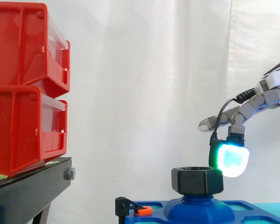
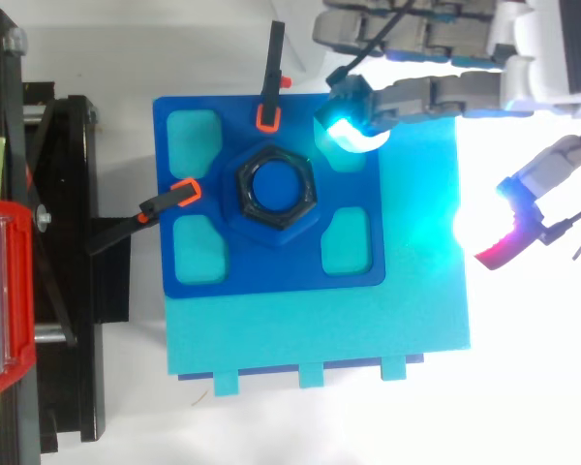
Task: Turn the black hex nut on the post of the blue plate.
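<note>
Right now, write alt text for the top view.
A black hex nut sits on the post of a blue plate. The open hand reaches in from the upper right, one cyan fingertip near the nut without touching it.

I have the side camera low and close, looking level across at the hand (image 1: 263,99); the top camera looks straight down. Both share the black hex nut (image 1: 197,180) and blue plate (image 2: 271,271) just beside the hand.
</note>
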